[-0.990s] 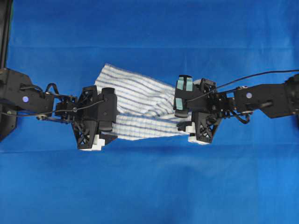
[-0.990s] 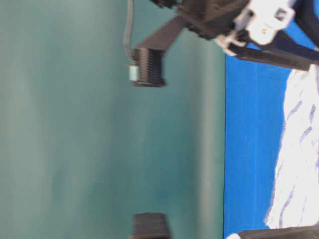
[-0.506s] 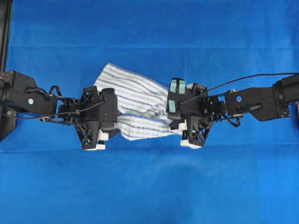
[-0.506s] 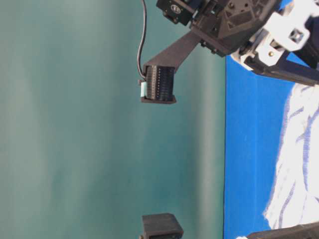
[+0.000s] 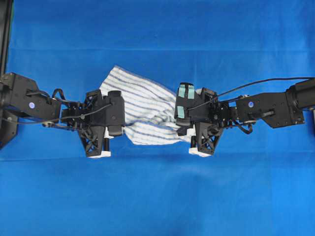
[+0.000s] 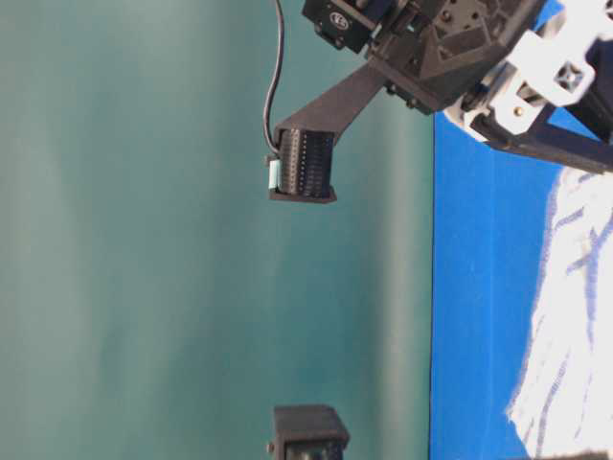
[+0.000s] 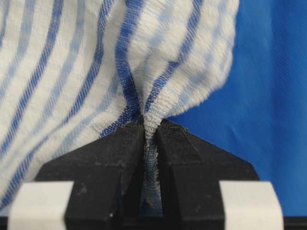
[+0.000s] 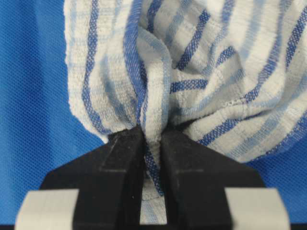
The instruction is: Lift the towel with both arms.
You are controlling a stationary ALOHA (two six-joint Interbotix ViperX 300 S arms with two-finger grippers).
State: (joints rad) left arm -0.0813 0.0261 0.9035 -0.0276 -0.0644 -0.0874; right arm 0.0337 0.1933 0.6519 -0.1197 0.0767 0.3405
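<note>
Blue table cover (image 5: pixel 157 196) underneath — left gripper (image 7: pixel 149 125) and right gripper (image 8: pixel 152 132) each pinch the towel (image 5: pixel 147 110); lifting remains.

Small white cloth towel with thin blue stripes (image 7: pixel 86 67): soft woven fabric, ribbed, slightly fuzzy at the hem, matt. Plain blue table cover (image 8: pixel 29 96): fine-mesh woven cloth, matt, faint creases in the overhead view. Black wedge-shaped fingers (image 7: pixel 115 158) of the left gripper: hard plastic, matt, faintly grainy. White blocks (image 8: pixel 48 208) on the right gripper: smooth plastic, dull finish.
</note>
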